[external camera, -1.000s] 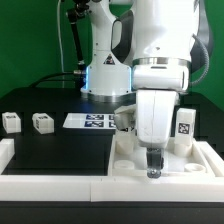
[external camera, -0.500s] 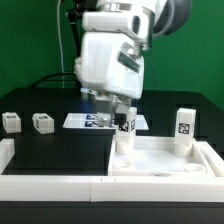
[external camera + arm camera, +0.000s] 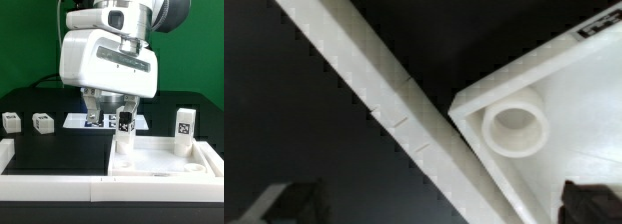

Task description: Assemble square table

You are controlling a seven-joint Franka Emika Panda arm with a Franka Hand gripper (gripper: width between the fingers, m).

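The white square slab (image 3: 165, 158) lies hollow face up at the exterior view's right front. One tagged leg (image 3: 125, 130) stands upright at its far left corner and a second leg (image 3: 184, 129) at its far right. Two loose legs (image 3: 10, 121) (image 3: 42, 122) lie on the black worktop at the left. My gripper (image 3: 108, 112) hangs open and empty above the slab's near left corner, in front of the first leg. In the wrist view the gripper (image 3: 441, 205) has its fingers wide apart, above a slab corner with an empty round socket (image 3: 512, 125).
The marker board (image 3: 98, 120) lies behind the gripper. A low white wall (image 3: 50, 185) edges the worktop's front, and it also shows in the wrist view (image 3: 384, 100) as a strip beside the slab corner. The robot base (image 3: 100, 75) stands at the back.
The arm has risen off the slab's front part and swung to the exterior view's left. The leg at the slab's far left corner has come into view.
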